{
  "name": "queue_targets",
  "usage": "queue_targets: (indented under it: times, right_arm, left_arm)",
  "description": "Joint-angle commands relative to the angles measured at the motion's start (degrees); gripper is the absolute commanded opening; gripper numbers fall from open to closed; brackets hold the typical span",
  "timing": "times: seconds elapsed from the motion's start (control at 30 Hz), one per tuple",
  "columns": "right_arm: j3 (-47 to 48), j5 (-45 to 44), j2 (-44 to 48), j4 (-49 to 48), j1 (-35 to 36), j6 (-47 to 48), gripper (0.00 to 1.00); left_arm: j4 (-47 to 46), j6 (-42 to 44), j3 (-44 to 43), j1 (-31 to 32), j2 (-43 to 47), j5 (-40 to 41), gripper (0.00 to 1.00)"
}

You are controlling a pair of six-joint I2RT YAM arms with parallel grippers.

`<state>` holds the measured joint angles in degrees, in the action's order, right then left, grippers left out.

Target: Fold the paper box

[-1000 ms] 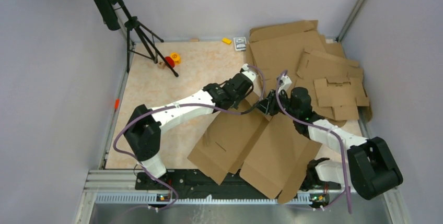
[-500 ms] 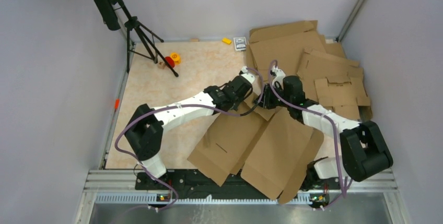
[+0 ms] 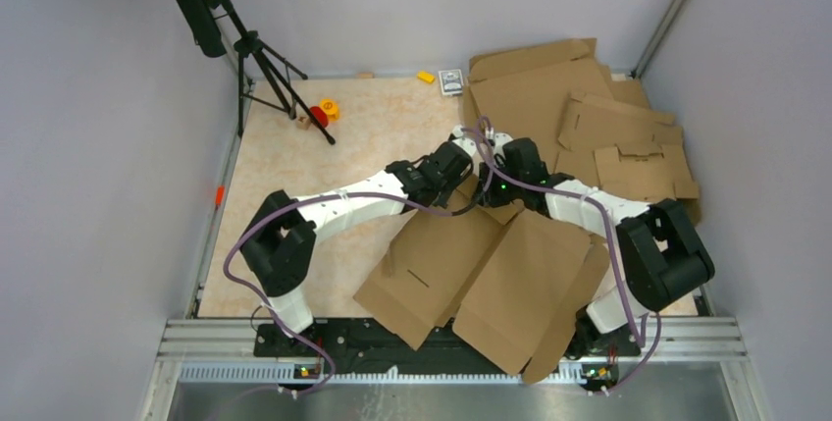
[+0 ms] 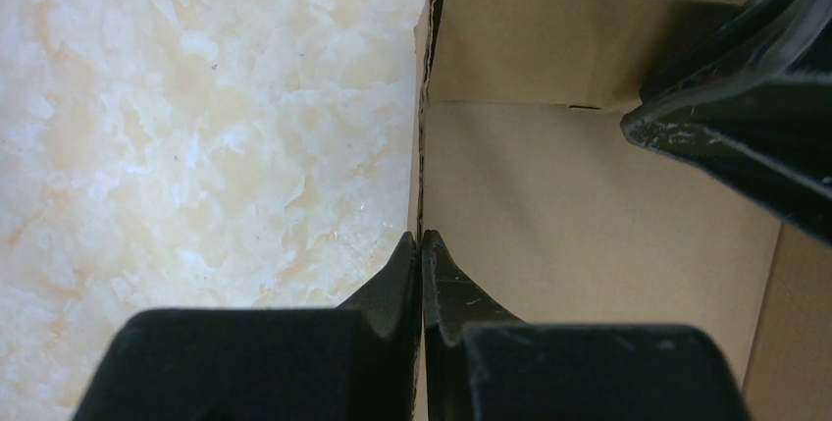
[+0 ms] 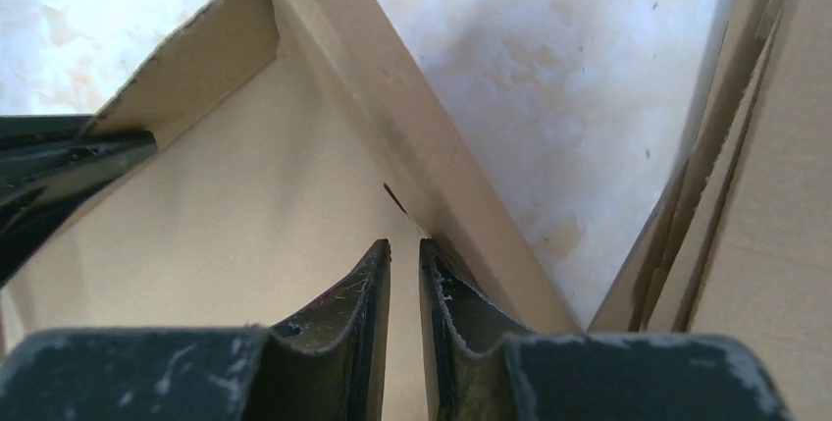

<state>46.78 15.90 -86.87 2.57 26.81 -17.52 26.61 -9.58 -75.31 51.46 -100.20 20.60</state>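
A flat brown paper box (image 3: pixel 491 274) lies on a marbled table (image 3: pixel 363 136). At the box's far edge, the left gripper (image 4: pixel 420 244) is clamped on the cardboard. Just right of it, the right gripper's (image 5: pixel 402 249) jaws sit almost together beside a raised flap (image 5: pixel 392 117); whether they grip it is unclear.

- The brown corrugated cardboard box blank (image 3: pixel 481 269) is laid on the pale marbled tabletop (image 3: pixel 373 136), at its near edge.
- Behind it, far right, brown notched cardboard blanks (image 3: pixel 549 97) are heaped.
- Far left, a black metal tripod (image 3: pixel 253 46) is seemingly stood on the tabletop.
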Motion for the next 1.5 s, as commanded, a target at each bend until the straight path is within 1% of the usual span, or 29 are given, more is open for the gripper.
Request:
queue_targets:
  times: [0.0, 0.07, 0.2, 0.27, 0.4, 0.57, 0.63, 0.67, 0.9, 1.03, 1.1, 1.2, 1.3, 1.47]
  right_arm:
    - [3.5, -10.2, 0.1, 3.3, 2.6, 3.1, 0.17]
    - [3.9, -11.7, 0.7, 3.9, 2.9, 3.4, 0.16]
    - [5.0, -14.0, 2.1, 5.2, 2.9, 3.8, 0.09]
    - [5.8, -14.4, 2.5, 6.3, 2.9, 4.5, 0.08]
    - [8.9, -17.8, 2.7, 10.7, 2.9, 7.3, 0.04]
    - [11.6, -20.5, 1.7, 15.2, 3.5, 10.3, 0.04]
    - [12.3, -22.0, 1.4, 16.2, 4.6, 10.9, 0.13]
    - [12.7, -22.7, 1.3, 16.7, 5.0, 11.1, 0.15]
    - [15.0, -27.5, 1.4, 20.5, 6.5, 12.4, 0.25]
    - [15.4, -29.8, 1.7, 21.3, 7.1, 13.2, 0.28]
    - [15.5, -30.9, 1.1, 21.8, 7.3, 13.7, 0.33]
    - [15.1, -30.3, 0.5, 21.3, 7.3, 14.0, 0.42]
    - [15.0, -28.0, -0.7, 20.8, 7.3, 14.2, 0.47]
    - [15.1, -24.5, -3.7, 20.2, 7.3, 14.4, 0.51]
  left_arm:
    - [-3.7, -2.0, 0.6, 0.0, 0.1, -2.4, 0.0]
    - [-4.0, -2.1, 1.0, -0.2, 0.2, -2.6, 0.0]
    - [-4.8, -2.2, 1.6, -0.5, 0.1, -3.2, 0.0]
    - [-5.0, -2.3, 1.7, -0.5, -0.1, -3.4, 0.0]
    - [-5.1, -2.2, 1.8, -0.5, -0.2, -3.5, 0.0]
    - [-5.1, -1.9, 1.8, -0.6, 0.0, -3.4, 0.0]
    - [-5.1, -1.8, 1.7, -0.6, 0.1, -3.3, 0.0]
    - [-5.0, -1.8, 1.7, -0.6, 0.1, -3.2, 0.0]
    - [-5.0, -1.8, 1.9, -0.7, 0.0, -3.5, 0.0]
    - [-5.1, -1.8, 1.8, -0.7, -0.2, -3.6, 0.0]
    - [-5.2, -1.7, 1.7, -0.7, -0.3, -3.8, 0.0]
    - [-5.0, -1.6, 1.5, -0.7, -0.4, -3.9, 0.0]
    - [-4.9, -1.5, 1.1, -0.8, -0.6, -4.0, 0.0]
    - [-4.9, -1.6, 0.9, -0.8, -0.7, -4.1, 0.0]
